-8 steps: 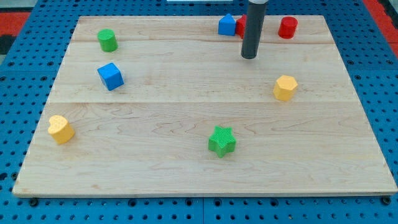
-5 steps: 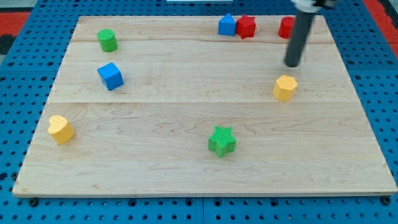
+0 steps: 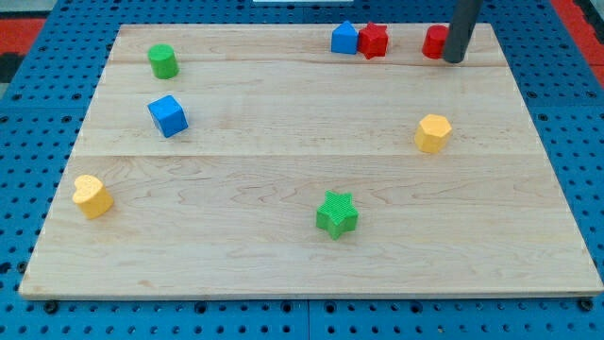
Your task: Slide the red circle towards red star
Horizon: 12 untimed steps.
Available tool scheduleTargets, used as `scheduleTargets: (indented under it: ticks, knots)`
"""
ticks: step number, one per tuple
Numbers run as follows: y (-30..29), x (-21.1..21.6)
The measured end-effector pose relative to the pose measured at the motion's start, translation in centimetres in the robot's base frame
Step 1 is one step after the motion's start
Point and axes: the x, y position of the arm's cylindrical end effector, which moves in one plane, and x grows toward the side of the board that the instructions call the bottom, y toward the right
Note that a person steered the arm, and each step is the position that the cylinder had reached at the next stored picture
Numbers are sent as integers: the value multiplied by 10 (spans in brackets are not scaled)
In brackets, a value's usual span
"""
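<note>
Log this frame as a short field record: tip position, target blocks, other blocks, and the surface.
tip: my tip at the view's top right, against the right side of the red circle, partly covering it
target: red star, left of the circle, apart from it
beside star: blue block, close on its left
other blocks: green cylinder; blue cube; yellow hexagon; green star; yellow block
surface: wooden board

I see the red circle [image 3: 434, 42] near the worktop's top edge, its right side hidden, well apart from the red star [image 3: 375, 41] on its left.
</note>
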Motion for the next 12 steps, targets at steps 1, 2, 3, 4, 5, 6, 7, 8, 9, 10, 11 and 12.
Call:
scheduleTargets:
  ticks: [1, 2, 3, 4, 5, 6, 7, 8, 9, 10, 11, 12]
  knots:
    - [12, -20]
    - [-2, -33]
    - [-42, -39]
    - [-80, -40]
    - [-56, -40]
    - [-9, -41]
    - [-2, -43]
    - [-35, -48]
    - [-69, -55]
    - [-71, -56]
    - [-94, -56]
    - [-139, -59]
